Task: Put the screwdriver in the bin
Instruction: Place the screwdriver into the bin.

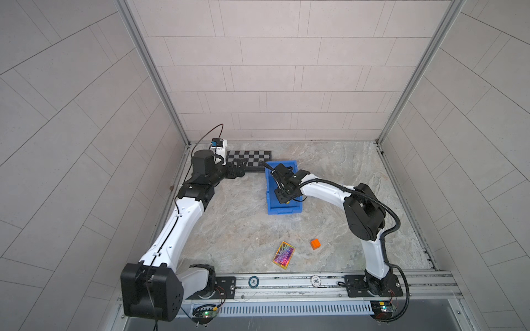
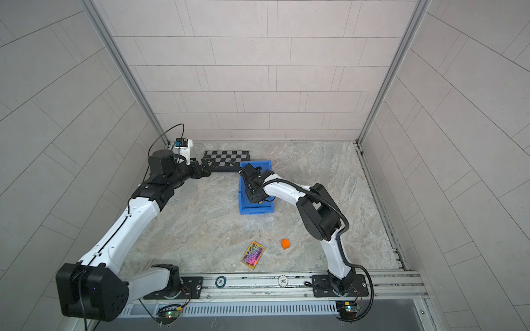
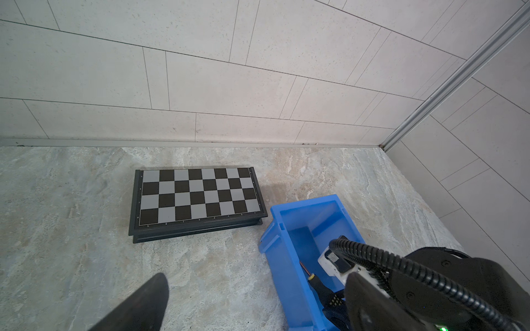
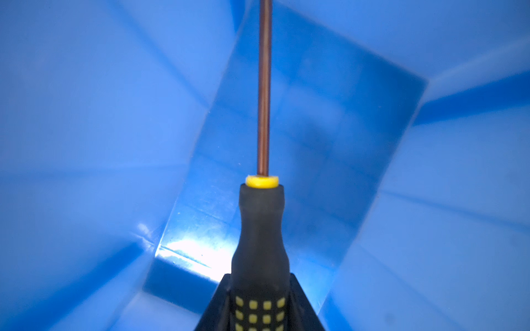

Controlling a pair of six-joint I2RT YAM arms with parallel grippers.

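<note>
we cannot see the tip of the screwdriver (image 4: 262, 229), cut off by the right wrist view's edge, nor its handle's butt, lost past the edge between the right gripper (image 4: 261, 289) fingers (image 4: 218, 309), and in both top views the right arm (image 1: 321, 192) (image 2: 284, 190) covers most of the bin (image 1: 282, 211) (image 2: 255, 210) inside.

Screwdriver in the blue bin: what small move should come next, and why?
Probably open the right end effector: it grips the slim black-handled screwdriver, already low between the walls of the bright blue plastic bin, so releasing should drop it inside.
</note>
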